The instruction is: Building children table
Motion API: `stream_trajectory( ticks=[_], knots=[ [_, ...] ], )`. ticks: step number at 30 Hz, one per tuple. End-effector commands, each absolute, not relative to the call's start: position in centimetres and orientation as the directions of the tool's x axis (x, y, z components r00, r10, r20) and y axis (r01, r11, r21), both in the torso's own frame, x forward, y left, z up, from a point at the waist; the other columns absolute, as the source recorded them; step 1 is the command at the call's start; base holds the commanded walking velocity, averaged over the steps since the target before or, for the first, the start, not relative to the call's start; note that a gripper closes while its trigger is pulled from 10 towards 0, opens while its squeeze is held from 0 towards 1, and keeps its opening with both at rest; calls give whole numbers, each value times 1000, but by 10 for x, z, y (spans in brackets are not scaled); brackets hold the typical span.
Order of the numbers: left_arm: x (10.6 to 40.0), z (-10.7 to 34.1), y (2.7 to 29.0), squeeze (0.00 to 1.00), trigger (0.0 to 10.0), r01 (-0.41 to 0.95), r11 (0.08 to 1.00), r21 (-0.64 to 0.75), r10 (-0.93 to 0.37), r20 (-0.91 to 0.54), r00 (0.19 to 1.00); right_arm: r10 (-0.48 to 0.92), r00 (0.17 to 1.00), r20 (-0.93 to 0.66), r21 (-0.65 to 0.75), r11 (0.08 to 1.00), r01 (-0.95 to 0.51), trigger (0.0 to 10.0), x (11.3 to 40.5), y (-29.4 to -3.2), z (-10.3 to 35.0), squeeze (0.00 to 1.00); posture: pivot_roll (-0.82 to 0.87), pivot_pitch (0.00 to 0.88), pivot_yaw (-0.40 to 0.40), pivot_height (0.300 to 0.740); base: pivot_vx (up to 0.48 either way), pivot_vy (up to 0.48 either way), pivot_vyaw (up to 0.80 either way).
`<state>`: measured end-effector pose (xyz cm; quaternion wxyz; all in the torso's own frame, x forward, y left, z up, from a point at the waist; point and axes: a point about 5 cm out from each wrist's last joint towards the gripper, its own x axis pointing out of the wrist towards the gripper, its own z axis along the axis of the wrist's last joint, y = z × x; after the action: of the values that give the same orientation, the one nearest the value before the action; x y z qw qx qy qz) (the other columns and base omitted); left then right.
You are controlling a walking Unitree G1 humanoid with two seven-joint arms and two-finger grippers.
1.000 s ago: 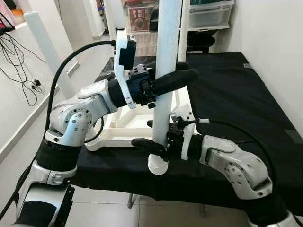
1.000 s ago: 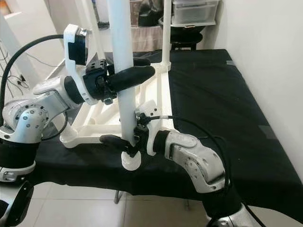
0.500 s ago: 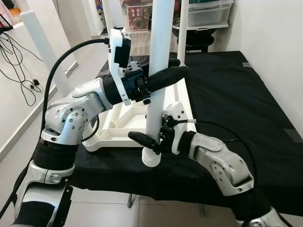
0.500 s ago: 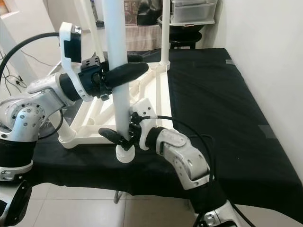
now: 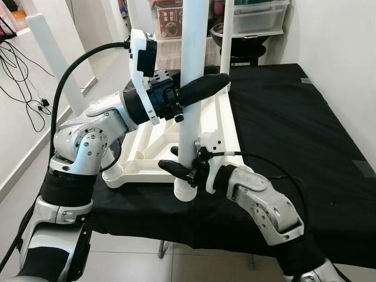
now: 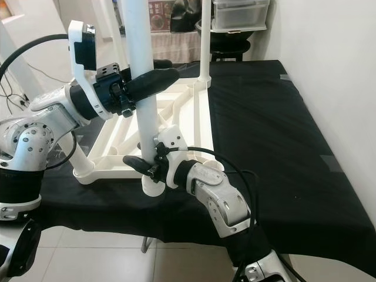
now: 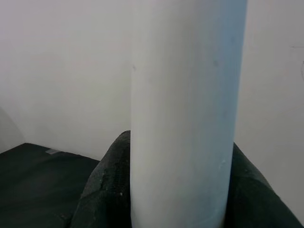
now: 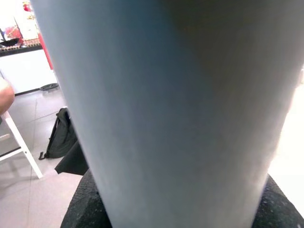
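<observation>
We held the white table leg [image 5: 191, 88] upright with both grippers, and over the last second we had carried it toward nine o'clock, away from the middle of the table's near edge. Its foot had come to hang in front of the upturned white table frame [image 5: 226, 126], about midway along its near side, though not over it. We judged this a move to line the leg up with a corner socket; seating it was not yet done.

Our left gripper [image 5: 197, 91] stayed clamped round the leg high up, its black fingers [image 7: 102, 190] pressed to either side of the tube. Our right gripper [image 5: 179, 170] kept its hold just above the foot, fingers [image 8: 83, 209] likewise closed on the leg.

The leg was a smooth, matte, round tube ending in a slightly wider collar [image 5: 185, 192]. The frame looked like moulded plastic, flat ribs crossing inside a raised rim, with another leg [image 5: 226, 35] already standing at twelve o'clock. It lay on a soft black cloth [image 5: 294, 117] covering the worktop. The fingers were rubbery and faintly grained.
</observation>
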<state>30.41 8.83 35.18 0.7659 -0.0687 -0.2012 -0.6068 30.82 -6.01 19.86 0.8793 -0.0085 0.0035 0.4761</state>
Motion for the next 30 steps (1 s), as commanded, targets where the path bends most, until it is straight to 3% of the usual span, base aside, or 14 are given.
stream_trajectory(
  ticks=[1, 8, 9, 10, 15, 18, 24, 27, 28, 30],
  knots=[
    [288, 362, 69, 0, 0, 974, 117, 196, -905, 425, 23, 864, 497, -74, 37, 501, -865, 0, 303, -42, 184, 0, -34, 83, 66, 740, 0, 0, 0],
    [288, 363, 68, 0, 0, 975, 110, 194, -900, 436, 15, 848, 525, -78, 44, 529, -848, 0, 308, -46, 184, 0, -34, 82, 63, 740, 0, 0, 0],
    [288, 363, 68, 0, 4784, 972, 120, 201, -897, 441, 19, 839, 540, -66, 42, 543, -839, 0, 310, -48, 185, 0, -36, 80, 63, 740, 0, 0, 0],
    [288, 363, 68, 1000, 10000, 969, 138, 206, -892, 451, 31, 830, 555, -54, 41, 557, -829, 0, 312, -49, 187, 0, -38, 79, 64, 740, 0, 0, 0],
    [290, 362, 76, 1000, 10000, 966, 178, 186, -870, 488, 67, 789, 615, -9, 48, 614, -787, 0, 320, -57, 193, 0, -39, 80, 64, 740, 0, 0, 0],
    [297, 364, 92, 1000, 10000, 952, 266, 151, -837, 527, 150, 726, 686, 41, 67, 684, -727, 0, 329, -69, 200, 0, -36, 84, 59, 740, 0, 0, 0],
    [300, 367, 106, 1000, 10000, 932, 335, 140, -810, 547, 209, 664, 740, 108, 98, 733, -673, 0, 337, -79, 210, 0, -36, 85, 55, 740, 0, 0, 0],
    [305, 373, 132, 1000, 10000, 880, 457, 127, -751, 586, 305, 458, 857, 237, 195, 842, -504, 0, 353, -108, 230, 0, -35, 88, 46, 740, 0, 0, 0],
    [305, 373, 132, 1000, 10000, 880, 457, 127, -751, 586, 305, 458, 857, 237, 195, 842, -504, 0, 353, -108, 230, 0, -35, 88, 46, 740, 0, 0, 0],
    [307, 372, 143, 1000, 10000, 860, 500, 105, -720, 602, 345, 309, 906, 288, 291, 874, -390, 0, 361, -128, 238, 0, -35, 90, 42, 740, 0, 0, 0]
  ],
)
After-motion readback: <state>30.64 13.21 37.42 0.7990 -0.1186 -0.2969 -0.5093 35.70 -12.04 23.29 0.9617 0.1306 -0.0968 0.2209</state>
